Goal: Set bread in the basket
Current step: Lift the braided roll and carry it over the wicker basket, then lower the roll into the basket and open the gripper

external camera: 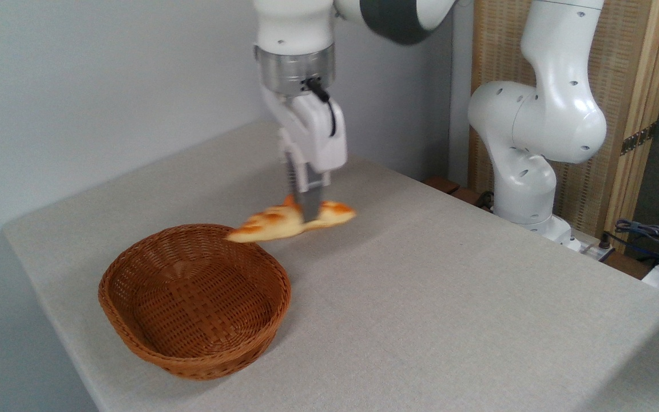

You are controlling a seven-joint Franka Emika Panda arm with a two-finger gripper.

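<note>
The gripper (pixel 308 213) hung straight down from the arm, its jaws closed on the middle of the bread (pixel 290 221) and holding it clear of the table (pixel 449 286). The loaf lay roughly level, its long axis running left to right in the picture — the left tip sagging a little lower, blurred, and just overlapping the far rim of the basket (pixel 135 337). Most of the loaf, and the jaws themselves, sat to the right of and beyond the basket's hollow. So the basket lay down and to the left of the grip — by my reading, the carry was only partway done, with the release still to come.
</note>
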